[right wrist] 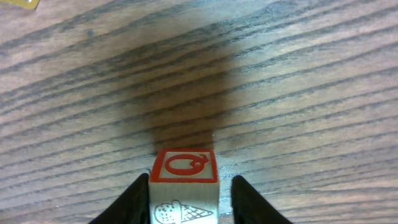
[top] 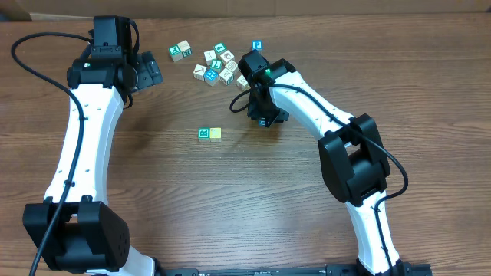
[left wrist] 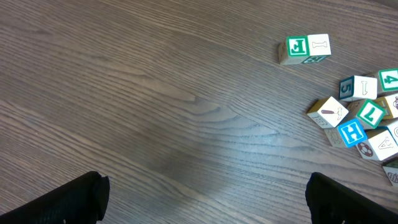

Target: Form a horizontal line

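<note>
Two blocks lie side by side mid-table: a green-lettered block and a yellow block. My right gripper hovers just right of them, closing on a wooden block with a red Q face and an ice-cream picture, which sits between its fingers. The overhead view hides this block under the gripper. My left gripper is open and empty at the back left, its fingers over bare wood. A corner of the yellow block shows at the top left of the right wrist view.
A pile of several letter blocks lies at the back centre and shows in the left wrist view. A pair of blocks sits left of it. A blue block sits to its right.
</note>
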